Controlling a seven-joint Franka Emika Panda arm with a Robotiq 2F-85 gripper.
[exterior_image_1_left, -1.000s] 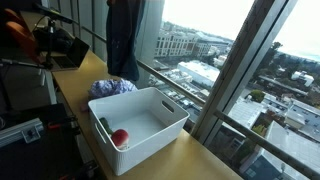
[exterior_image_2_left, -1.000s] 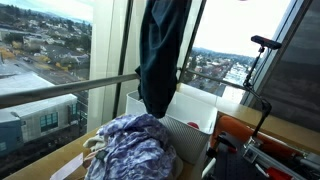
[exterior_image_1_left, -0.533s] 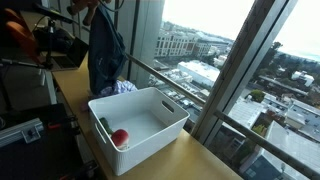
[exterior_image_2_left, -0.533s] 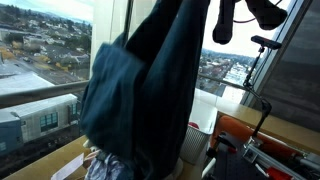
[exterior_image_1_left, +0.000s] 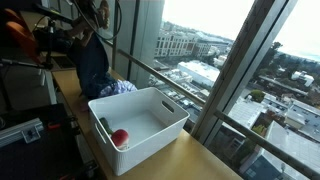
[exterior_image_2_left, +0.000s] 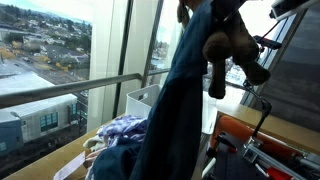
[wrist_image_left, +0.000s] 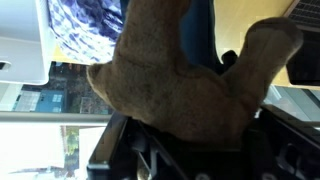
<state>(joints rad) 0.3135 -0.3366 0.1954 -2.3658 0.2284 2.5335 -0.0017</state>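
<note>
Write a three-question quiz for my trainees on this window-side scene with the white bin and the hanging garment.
1. True or false: the white bin is empty.
2. What hangs from the shut gripper? A) a dark blue garment B) a yellow towel C) a coil of rope
3. What lies on the wooden table beside the bin?

Key
1. False: a red ball lies in it.
2. A. In the wrist view, a brown plush thing also sits at the jaws.
3. A blue-and-white patterned cloth.
</note>
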